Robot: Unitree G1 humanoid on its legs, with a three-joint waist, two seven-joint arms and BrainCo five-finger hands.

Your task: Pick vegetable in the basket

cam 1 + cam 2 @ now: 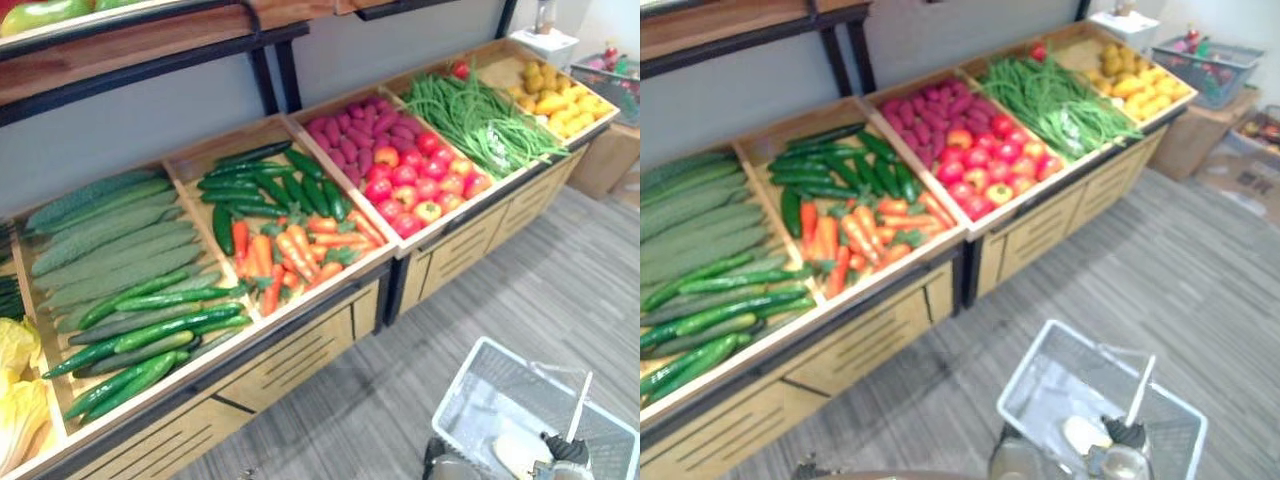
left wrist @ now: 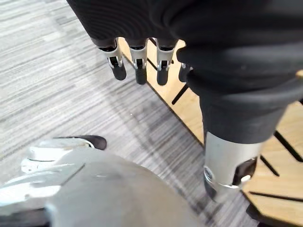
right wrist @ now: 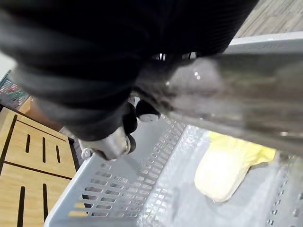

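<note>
One pale plastic basket (image 1: 462,392) sat at the lower right, holding one pale yellow vegetable (image 3: 227,168). The right hand (image 3: 113,142) curled round its handle (image 1: 581,398); the left hand (image 2: 138,54) hung empty, fingers straight.

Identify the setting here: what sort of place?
Probably a grocery produce aisle or a mock-up: sloped wooden bins of cucumbers, carrots and tomatoes, plus a pale plastic basket.

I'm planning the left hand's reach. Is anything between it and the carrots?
Nothing lies over the carrots, but the left hand hangs low beside the stand's wooden front, so the crate's front rim is likely in its path.
</note>
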